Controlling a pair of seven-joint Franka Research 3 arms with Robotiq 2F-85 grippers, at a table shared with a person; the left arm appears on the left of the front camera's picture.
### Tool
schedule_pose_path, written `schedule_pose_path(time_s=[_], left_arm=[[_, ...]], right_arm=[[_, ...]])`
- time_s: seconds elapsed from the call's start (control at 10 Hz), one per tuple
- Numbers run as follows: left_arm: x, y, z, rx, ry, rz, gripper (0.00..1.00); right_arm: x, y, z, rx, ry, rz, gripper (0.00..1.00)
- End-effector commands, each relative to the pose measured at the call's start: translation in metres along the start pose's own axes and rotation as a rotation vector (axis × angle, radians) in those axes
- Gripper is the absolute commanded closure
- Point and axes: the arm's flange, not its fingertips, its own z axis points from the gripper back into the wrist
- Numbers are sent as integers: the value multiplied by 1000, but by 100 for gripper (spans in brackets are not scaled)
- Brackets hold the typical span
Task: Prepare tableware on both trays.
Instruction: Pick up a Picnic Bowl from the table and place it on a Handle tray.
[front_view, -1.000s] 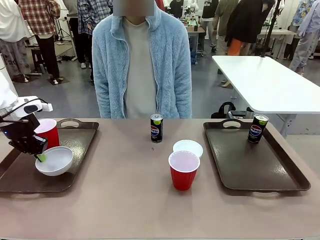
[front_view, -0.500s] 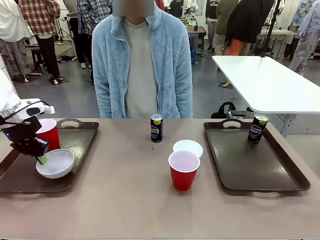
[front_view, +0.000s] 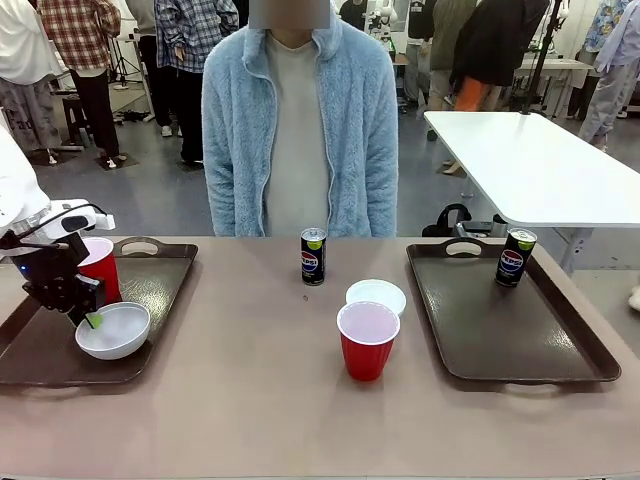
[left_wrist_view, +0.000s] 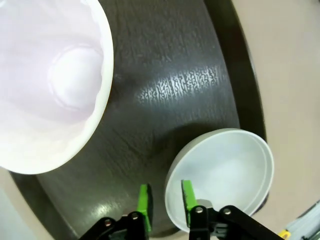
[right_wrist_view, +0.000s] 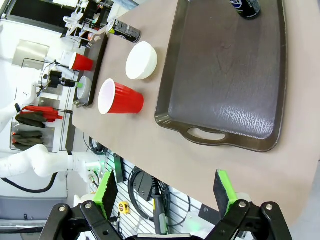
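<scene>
- Trays: the left tray (front_view: 160, 285) is seen at 9 o'clock on the table (front_view: 250, 410) and the right tray (front_view: 545, 345) at 3 o'clock. The step in hand is judged to be the setting-down of a bowl on the left one.
- Grippers: the left gripper (left_wrist_view: 165, 197) is placed astride the rim of the white bowl (left_wrist_view: 225, 170), one pad inside and one outside. The pads appear loosened, since dark tray is seen between the outer pad and the rim. The right gripper (right_wrist_view: 165, 192) is spread wide with nothing in it, past the right tray's 6 o'clock end.
- Bowls: the white bowl appears to rest at the left tray's 6 o'clock end. A straight lift along the fingers is advised, with the jaws eased wider first, so that the inner pad is not dragged against the wall and the bowl tipped. A second white bowl (front_view: 376, 296) is seen on the bare table near its middle.
- Cups: a red cup (front_view: 100, 265) is stood at the bowl's 12 o'clock, close behind the left gripper, so drift that way should be avoided. A second red cup (front_view: 367, 342) is stood at the second white bowl's 6 o'clock.
- Cans: one Pepsi can (front_view: 516, 257) is stood at the right tray's 12 o'clock end, and another Pepsi can (front_view: 313, 256) at the table's 12 o'clock.
</scene>
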Motion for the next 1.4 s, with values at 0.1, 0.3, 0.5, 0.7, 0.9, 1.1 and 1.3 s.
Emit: schedule_pose_path(time_s=[0.1, 0.3, 0.5, 0.7, 0.9, 1.1, 1.3], left_arm=[[-13, -7, 28, 21, 91, -63, 0], [-22, -14, 54, 35, 137, -100, 37], [-29, -20, 78, 78, 149, -110, 17], [-30, -20, 96, 87, 142, -94, 0], [-31, -23, 90, 63, 141, -117, 0], [-31, -23, 90, 63, 141, -117, 0], [-39, 12, 98, -66, 52, -191, 0]], right_arm=[[2, -1, 0, 31, -20, 15, 0], [2, -1, 0, 31, -20, 15, 0], [2, -1, 0, 31, -20, 15, 0], [2, -1, 0, 31, -20, 15, 0], [2, -1, 0, 31, -20, 15, 0], [2, -1, 0, 31, -20, 15, 0], [2, -1, 0, 31, -20, 15, 0]])
